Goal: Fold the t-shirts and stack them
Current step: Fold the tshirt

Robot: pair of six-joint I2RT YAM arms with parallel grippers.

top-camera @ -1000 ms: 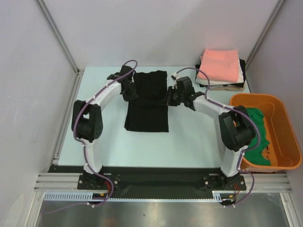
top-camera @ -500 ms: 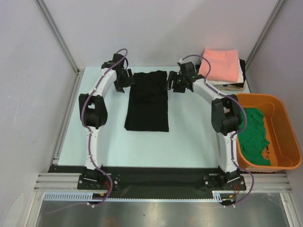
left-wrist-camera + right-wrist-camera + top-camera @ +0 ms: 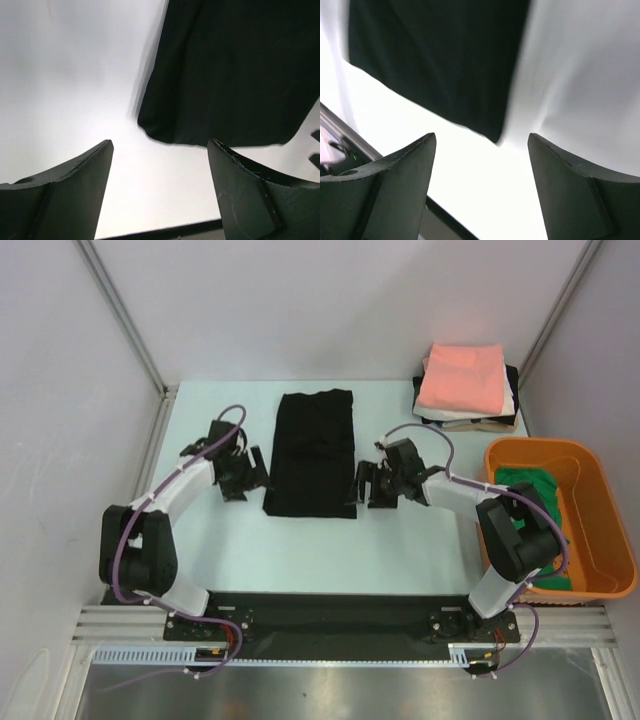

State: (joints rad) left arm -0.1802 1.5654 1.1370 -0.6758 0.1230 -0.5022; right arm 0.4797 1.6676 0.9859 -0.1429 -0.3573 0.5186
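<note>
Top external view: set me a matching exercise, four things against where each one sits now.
Things:
1. black t-shirt
2. salmon-pink t-shirt
3. green t-shirt
4. left gripper

Places:
a. inside the orange tub
b. on top of the stack at the far right corner of the table
c. folded into a long strip, lying flat mid-table
d. open, just left of the strip's near corner

Pairs: 1-c, 2-b, 3-a, 4-d
</note>
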